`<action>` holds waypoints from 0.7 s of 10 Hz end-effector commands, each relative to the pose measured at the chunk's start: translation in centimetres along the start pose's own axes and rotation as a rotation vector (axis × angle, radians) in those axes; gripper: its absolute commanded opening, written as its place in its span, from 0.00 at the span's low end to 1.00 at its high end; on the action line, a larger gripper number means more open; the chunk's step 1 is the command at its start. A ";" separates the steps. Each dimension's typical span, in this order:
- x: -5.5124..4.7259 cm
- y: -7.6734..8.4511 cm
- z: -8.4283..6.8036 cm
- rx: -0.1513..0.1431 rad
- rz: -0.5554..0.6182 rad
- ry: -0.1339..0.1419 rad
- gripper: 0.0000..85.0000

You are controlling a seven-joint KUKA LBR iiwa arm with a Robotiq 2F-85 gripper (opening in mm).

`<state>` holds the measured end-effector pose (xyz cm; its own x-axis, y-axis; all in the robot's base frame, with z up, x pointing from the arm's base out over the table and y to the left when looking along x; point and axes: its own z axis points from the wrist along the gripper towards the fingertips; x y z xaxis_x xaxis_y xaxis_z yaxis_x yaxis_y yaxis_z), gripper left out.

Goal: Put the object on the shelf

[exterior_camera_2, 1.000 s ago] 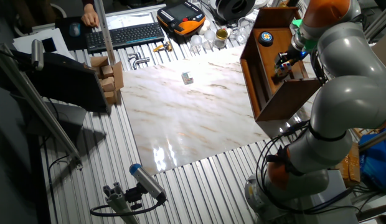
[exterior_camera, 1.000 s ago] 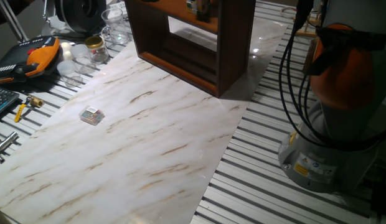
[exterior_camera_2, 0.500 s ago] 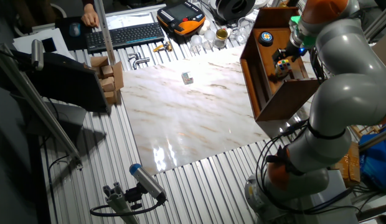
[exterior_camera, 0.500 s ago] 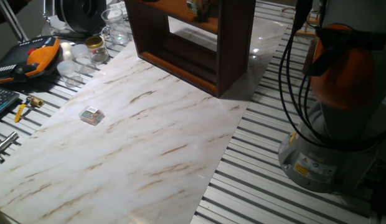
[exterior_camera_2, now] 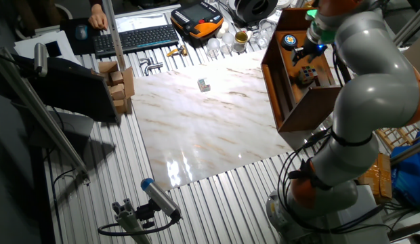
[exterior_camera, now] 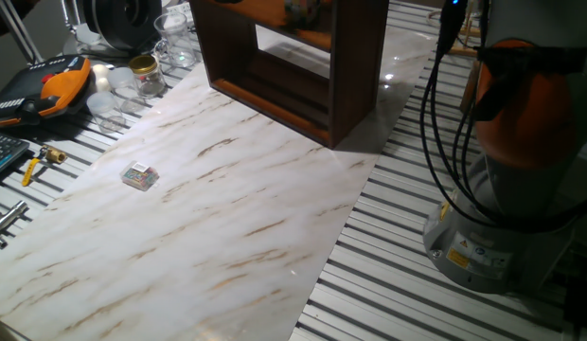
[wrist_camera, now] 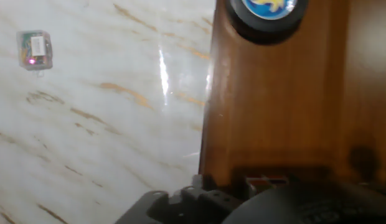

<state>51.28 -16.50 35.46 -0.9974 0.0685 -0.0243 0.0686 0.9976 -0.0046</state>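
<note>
One small multicoloured puzzle cube [exterior_camera_2: 304,74] sits on the orange-brown board of the big dark-brown wooden open-frame shelf [exterior_camera_2: 289,102], just below the black two-finger gripper [exterior_camera_2: 309,53], which hangs above it without touching. The jaws stand most of the way open; I cannot tell whether they are moving. Further back on the same board lies a round black disc with a blue and yellow face [wrist_camera: 268,11]. Well apart, out on the pale marble-patterned tabletop [exterior_camera: 208,227], rests a flat whitish block with small coloured marks [exterior_camera: 139,176].
</note>
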 end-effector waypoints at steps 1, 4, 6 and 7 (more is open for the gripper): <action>-0.5 0.8 -0.1 0.000 -0.005 0.005 0.40; -1.3 3.4 0.6 -0.032 -0.018 0.012 0.20; -1.5 5.6 1.3 -0.036 -0.018 0.012 0.00; -1.6 6.8 1.6 -0.032 -0.016 0.004 0.00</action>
<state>53.45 -10.13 33.83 -0.9983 0.0544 -0.0204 0.0539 0.9982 0.0273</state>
